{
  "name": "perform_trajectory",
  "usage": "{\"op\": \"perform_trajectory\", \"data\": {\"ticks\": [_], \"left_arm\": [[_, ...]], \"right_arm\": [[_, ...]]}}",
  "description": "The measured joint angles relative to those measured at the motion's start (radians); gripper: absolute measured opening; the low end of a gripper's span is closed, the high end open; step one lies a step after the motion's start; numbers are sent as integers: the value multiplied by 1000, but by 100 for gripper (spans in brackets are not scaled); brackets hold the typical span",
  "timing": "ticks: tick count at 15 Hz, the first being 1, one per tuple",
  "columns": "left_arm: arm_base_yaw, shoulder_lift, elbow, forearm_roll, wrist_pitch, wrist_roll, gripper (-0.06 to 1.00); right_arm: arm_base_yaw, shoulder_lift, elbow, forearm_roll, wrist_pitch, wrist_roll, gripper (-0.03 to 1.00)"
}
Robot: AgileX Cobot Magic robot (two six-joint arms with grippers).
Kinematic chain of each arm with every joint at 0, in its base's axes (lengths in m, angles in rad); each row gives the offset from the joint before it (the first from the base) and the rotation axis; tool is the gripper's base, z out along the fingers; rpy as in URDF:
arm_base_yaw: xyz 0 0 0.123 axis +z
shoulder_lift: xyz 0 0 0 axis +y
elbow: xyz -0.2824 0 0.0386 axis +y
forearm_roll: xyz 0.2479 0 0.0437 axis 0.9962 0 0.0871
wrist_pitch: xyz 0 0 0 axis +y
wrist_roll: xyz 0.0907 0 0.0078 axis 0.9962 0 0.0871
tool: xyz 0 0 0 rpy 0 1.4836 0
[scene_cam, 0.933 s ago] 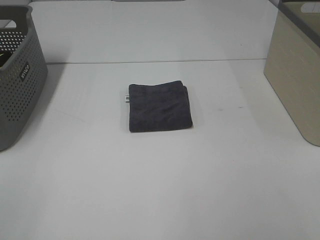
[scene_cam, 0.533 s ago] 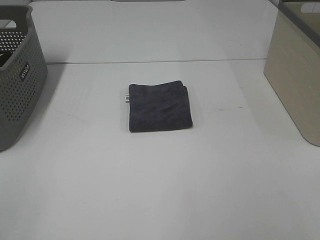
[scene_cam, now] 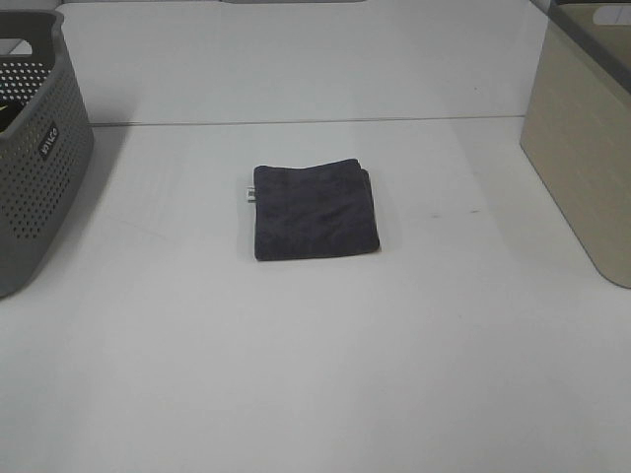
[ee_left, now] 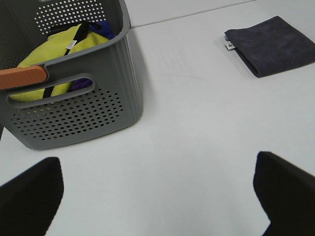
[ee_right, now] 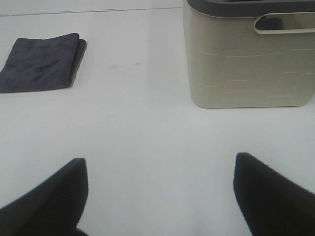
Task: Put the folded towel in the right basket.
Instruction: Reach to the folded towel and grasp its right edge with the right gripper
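The folded dark grey towel (scene_cam: 315, 211) lies flat in the middle of the white table; it also shows in the left wrist view (ee_left: 273, 45) and the right wrist view (ee_right: 42, 62). The right basket (scene_cam: 586, 138) is beige with a dark rim, at the right edge; in the right wrist view (ee_right: 248, 59) it stands close ahead. Neither gripper shows in the high view. My left gripper (ee_left: 160, 196) is open and empty, far from the towel. My right gripper (ee_right: 160, 196) is open and empty, between towel and basket.
A grey perforated basket (scene_cam: 35, 148) stands at the left edge; the left wrist view shows its wall (ee_left: 83, 105) and yellow and purple cloth (ee_left: 64, 46) inside. A seam in the table (scene_cam: 296, 122) runs across behind the towel.
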Motion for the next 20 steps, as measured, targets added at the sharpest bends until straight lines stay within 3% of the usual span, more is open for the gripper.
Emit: {"op": "perform_trajectory", "data": {"ticks": [20], "left_arm": [[0,0,0,0,0,0,99]], "right_arm": [[0,0,0,0,0,0,76]]}}
